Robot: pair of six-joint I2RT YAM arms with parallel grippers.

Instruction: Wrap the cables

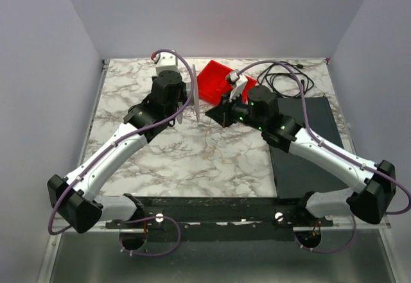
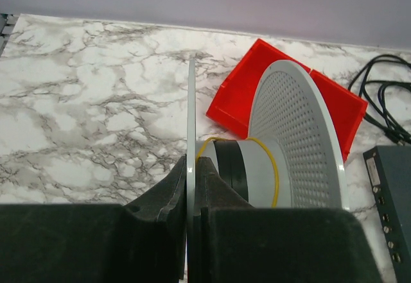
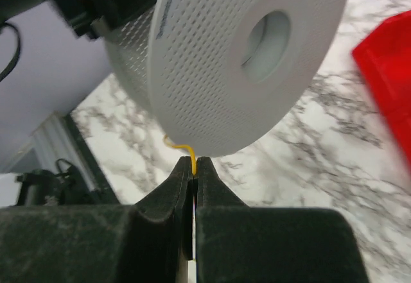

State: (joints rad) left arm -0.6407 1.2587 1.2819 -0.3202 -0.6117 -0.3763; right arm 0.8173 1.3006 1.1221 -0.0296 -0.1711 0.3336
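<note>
Left claw pinches a flange of the white perforated plastic spool; right claw pinches the thin yellow wire. Roughly one turn sits on the hub, so most of the winding likely remains.

Bright, even, diffuse light; no glare.
Soft shadows on the table; up close the right gripper is sharp, the tray behind it blurred.
</note>
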